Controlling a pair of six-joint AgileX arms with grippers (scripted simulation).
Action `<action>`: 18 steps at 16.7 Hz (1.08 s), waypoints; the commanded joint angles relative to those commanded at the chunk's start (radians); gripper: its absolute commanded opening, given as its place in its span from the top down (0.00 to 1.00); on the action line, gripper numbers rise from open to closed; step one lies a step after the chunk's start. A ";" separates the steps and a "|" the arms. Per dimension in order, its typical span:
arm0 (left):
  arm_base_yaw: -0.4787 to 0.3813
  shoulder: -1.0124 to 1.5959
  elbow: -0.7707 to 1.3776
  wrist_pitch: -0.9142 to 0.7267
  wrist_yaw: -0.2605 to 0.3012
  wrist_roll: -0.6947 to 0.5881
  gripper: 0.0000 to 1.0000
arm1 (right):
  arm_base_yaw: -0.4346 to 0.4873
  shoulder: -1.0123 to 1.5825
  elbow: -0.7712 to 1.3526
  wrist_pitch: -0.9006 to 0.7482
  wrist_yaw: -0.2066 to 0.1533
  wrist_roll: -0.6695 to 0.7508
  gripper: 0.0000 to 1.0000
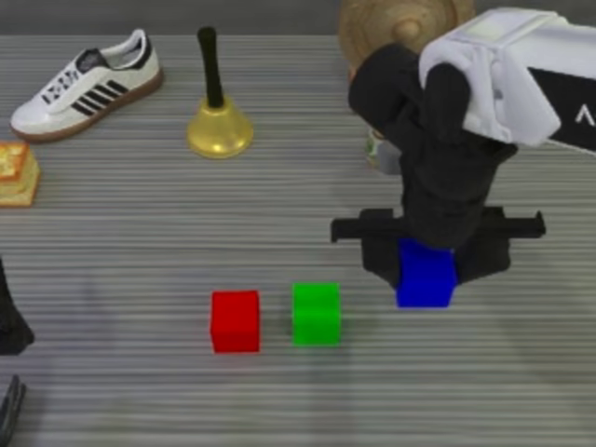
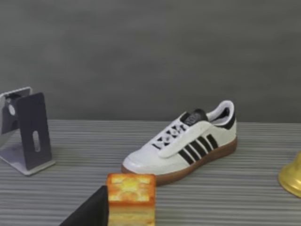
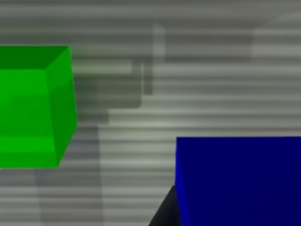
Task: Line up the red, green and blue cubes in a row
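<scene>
The red cube [image 1: 235, 321] and the green cube [image 1: 316, 314] sit side by side on the table, a small gap between them. To the green cube's right and slightly farther back is the blue cube [image 1: 425, 277], with my right gripper [image 1: 425, 265] shut on it from above. It looks a little raised off the table. In the right wrist view the blue cube [image 3: 240, 181] fills the near corner beside a dark finger [image 3: 164, 212], and the green cube [image 3: 33, 106] lies apart from it. My left gripper [image 1: 9, 410] is parked at the table's front left edge.
A white striped shoe [image 1: 88, 84] lies at the back left. A gold bell [image 1: 219, 116] stands beside it. An orange toast block [image 1: 17, 172] sits at the left edge. A woven object [image 1: 400, 28] and a partly hidden jar [image 1: 375, 149] are behind my right arm. A grey stand [image 2: 26, 132] shows in the left wrist view.
</scene>
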 joint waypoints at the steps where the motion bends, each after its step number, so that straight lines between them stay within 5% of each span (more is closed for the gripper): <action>1: 0.000 0.000 0.000 0.000 0.000 0.000 0.00 | -0.004 0.004 -0.003 0.002 -0.002 0.001 1.00; 15: 0.000 0.000 0.000 0.000 0.000 0.000 0.00 | 0.004 0.083 -0.173 0.256 0.001 0.005 1.00; 18: 0.000 0.000 0.000 0.000 0.000 0.000 0.00 | 0.004 0.083 -0.173 0.256 0.001 0.005 0.77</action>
